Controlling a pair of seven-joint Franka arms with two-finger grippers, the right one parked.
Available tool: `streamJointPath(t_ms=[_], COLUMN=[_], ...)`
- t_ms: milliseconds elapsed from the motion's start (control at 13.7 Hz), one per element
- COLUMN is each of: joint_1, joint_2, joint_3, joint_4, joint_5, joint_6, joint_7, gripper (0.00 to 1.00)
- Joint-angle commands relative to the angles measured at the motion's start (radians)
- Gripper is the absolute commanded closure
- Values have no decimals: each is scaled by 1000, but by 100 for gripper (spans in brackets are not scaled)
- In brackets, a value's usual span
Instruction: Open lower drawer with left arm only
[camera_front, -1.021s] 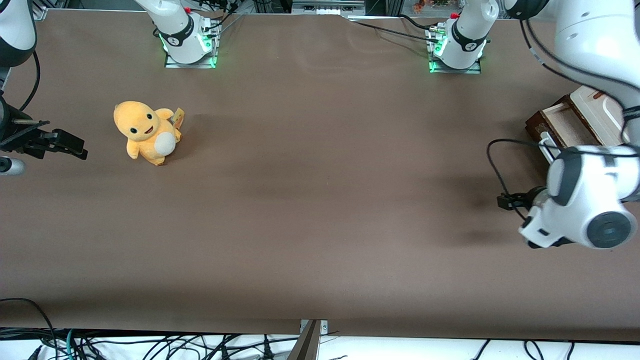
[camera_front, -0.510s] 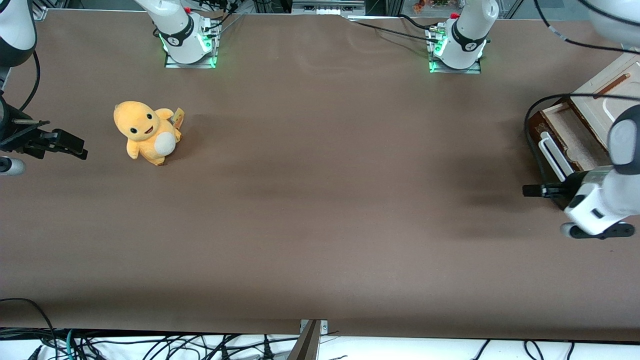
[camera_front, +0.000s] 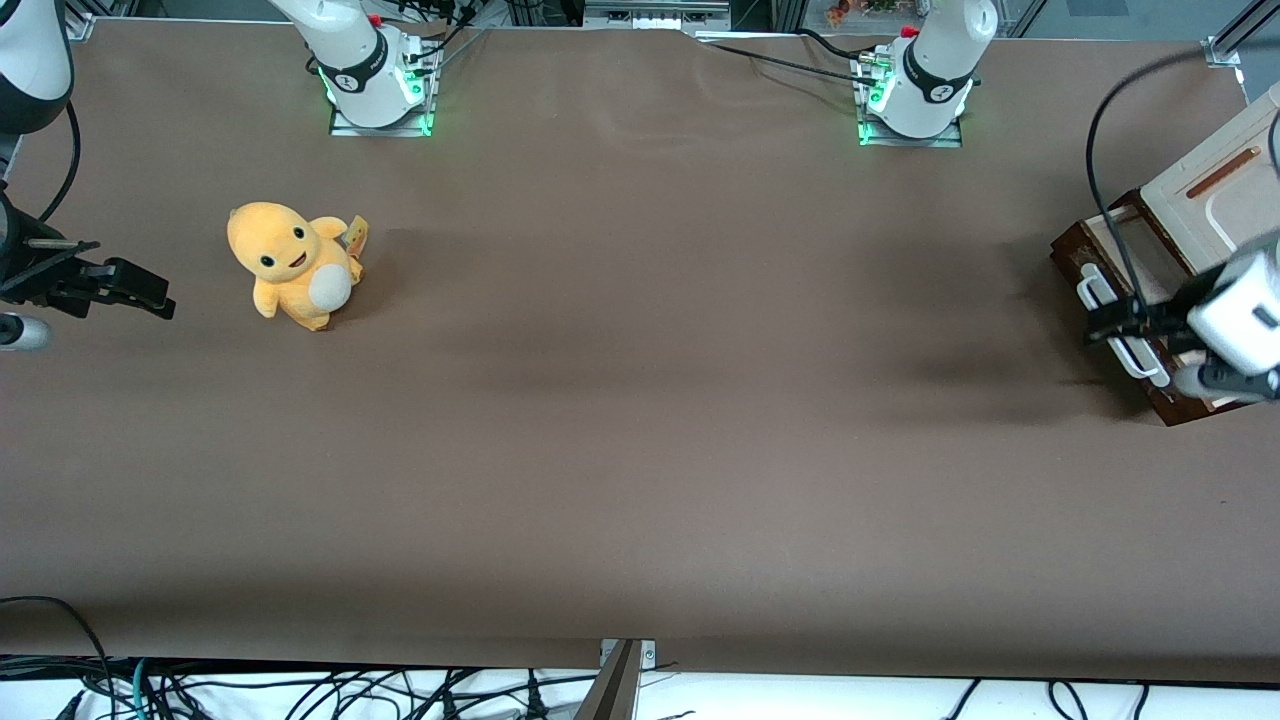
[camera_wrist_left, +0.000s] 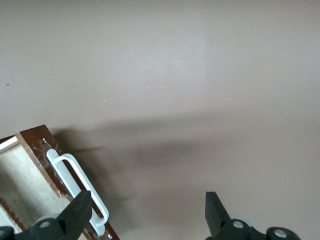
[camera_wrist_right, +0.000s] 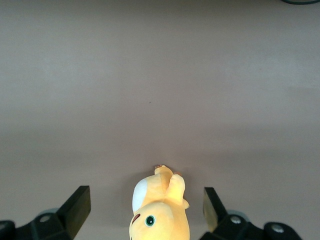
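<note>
**A:** Where is the drawer (camera_front: 1120, 262) now?

**B:** At the working arm's end of the table (camera_front: 640, 400), standing out of the cabinet (camera_front: 1215, 190) with its pale inside showing. Judging by that, it is already pulled some way open; I cannot tell whether it has more travel.

**A:** And the gripper (camera_wrist_left: 148, 216)?

**B:** It hangs over the drawer front, by the handle (camera_front: 1118, 324). In the wrist view the fingers (camera_wrist_left: 80, 212) are spread wide with nothing between them. One finger shows right at the handle's end, but I cannot tell if it touches. The other is out over bare table.

**A:** So the handle isn't between them?

**B:** No. The handle (camera_wrist_left: 77, 186) lies off to one finger's side, not in the gap. That is what the next move turns on: the gripper would have to shift along toward the drawer and come down before it could close around the bar.

**A:** Which way does the bar run?

**B:** Its long axis runs along the dark front, slanting across the front view, one end nearer the camera than the other. The drawer would slide square to that, out toward the table's middle.

**A:** Room to pull?

**B:** Plenty. The table in front of the drawer is bare all the way; the only other thing is a yellow plush (camera_front: 292, 264), well apart at the parked arm's end. The tight spot is the table edge: the cabinet sits close to it, and the arm (camera_front: 1235, 310) crowds in there above the drawer.
</note>
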Motion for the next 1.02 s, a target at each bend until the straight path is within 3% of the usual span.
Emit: streamJointPath(t_ms=[0, 365, 948], joint_1=[-15, -29, -29], joint_2=[-113, -174, -187], joint_3=[8, 1, -1], joint_4=[-118, -112, -120], joint_5=[-20, -30, -32], joint_6=[19, -110, -118], joint_7=[24, 33, 36], gripper=[0, 0, 0])
